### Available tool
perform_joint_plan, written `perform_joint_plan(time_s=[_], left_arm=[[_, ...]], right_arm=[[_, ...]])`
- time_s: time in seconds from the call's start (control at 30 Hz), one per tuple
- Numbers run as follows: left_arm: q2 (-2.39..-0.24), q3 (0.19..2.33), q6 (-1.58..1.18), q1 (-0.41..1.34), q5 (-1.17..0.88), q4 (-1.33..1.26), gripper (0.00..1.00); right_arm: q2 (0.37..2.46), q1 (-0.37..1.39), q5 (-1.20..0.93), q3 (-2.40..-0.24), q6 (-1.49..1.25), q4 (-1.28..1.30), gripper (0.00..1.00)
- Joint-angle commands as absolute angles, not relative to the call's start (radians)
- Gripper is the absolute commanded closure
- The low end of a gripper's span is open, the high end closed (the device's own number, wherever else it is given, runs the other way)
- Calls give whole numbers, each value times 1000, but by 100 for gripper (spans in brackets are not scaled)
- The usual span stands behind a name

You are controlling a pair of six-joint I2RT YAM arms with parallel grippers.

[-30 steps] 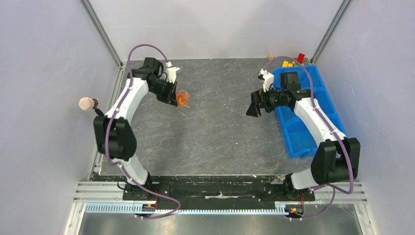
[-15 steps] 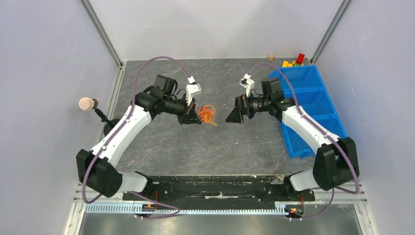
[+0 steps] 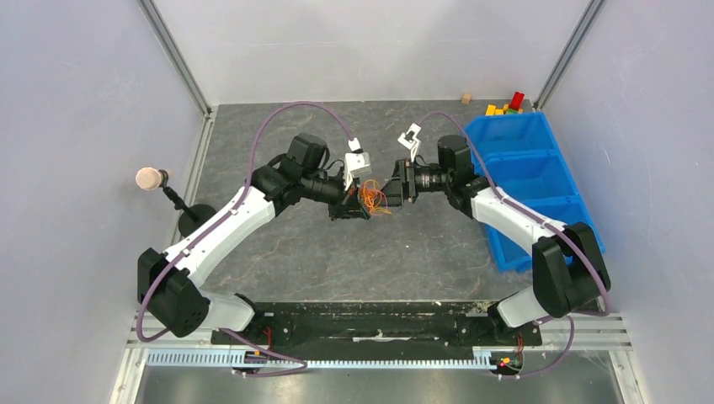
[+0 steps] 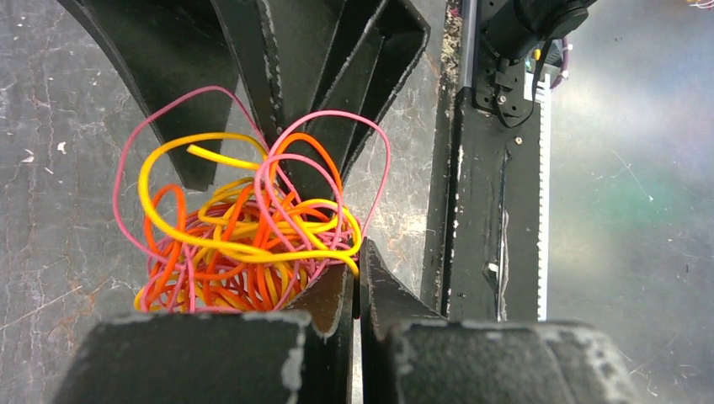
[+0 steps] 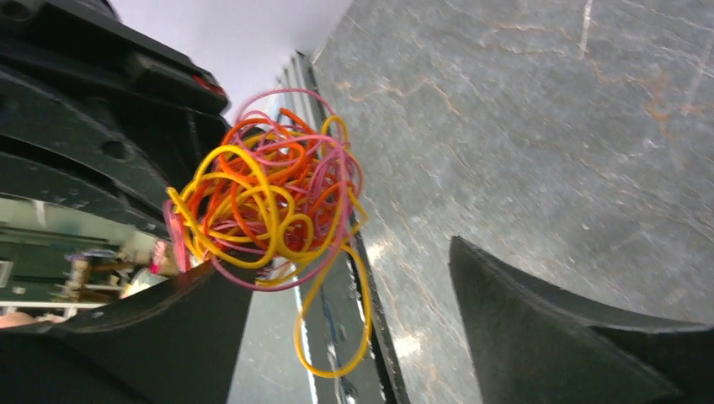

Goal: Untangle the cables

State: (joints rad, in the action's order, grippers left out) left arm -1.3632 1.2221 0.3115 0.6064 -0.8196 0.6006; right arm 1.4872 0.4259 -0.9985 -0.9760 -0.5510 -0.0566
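The cables (image 3: 371, 197) are one tangled ball of thin orange, yellow and pink wires, held in the air above the table's middle. My left gripper (image 3: 357, 204) is shut on strands at the ball's edge; in the left wrist view the ball (image 4: 244, 236) bulges left of my closed gripper (image 4: 355, 273). My right gripper (image 3: 391, 189) is open and faces the ball from the right. In the right wrist view the ball (image 5: 269, 198) hangs by the left finger (image 5: 160, 337), with a yellow loop drooping into the gap of my right gripper (image 5: 345, 286).
A blue compartment bin (image 3: 522, 181) stands at the right. Coloured blocks (image 3: 507, 104) lie behind it at the back right corner. A pink-tipped stand (image 3: 151, 178) is at the left wall. The black base rail (image 3: 370, 320) runs along the near edge.
Both arms have swung inward to the table's middle. My left gripper carried the cable ball rightward, and my right gripper closed the distance until its open jaws reach the ball.
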Motion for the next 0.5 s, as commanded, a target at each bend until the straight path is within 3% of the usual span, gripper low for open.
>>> perform_joint_plan(time_s=[0.0,0.13,0.2,0.27,0.33,0.47], left_arm=[[-1356,1201,286,607,-810,525,98],[-1343,1174,274,584,-838,503,98],[-1338,1170,286,580,-860,506,98],[-1332,1168,298,581,-872,508,98],[-1325,1171,306,578,-858,520,98],[-1308,1210,355,525,-785,657,94]], right_arm=[[1454,441,-1094,-899,-857,-496,23],[1459,443,-1132,-810,-1152,-892,43],[1463,445,-1135,-794,-1243,-1007,48],[1469,449,-1137,-802,-1252,-1026,63],[1467,446,-1137,-836,-1153,-885,98],[1409,401,-1018,-902,-787,-404,100]])
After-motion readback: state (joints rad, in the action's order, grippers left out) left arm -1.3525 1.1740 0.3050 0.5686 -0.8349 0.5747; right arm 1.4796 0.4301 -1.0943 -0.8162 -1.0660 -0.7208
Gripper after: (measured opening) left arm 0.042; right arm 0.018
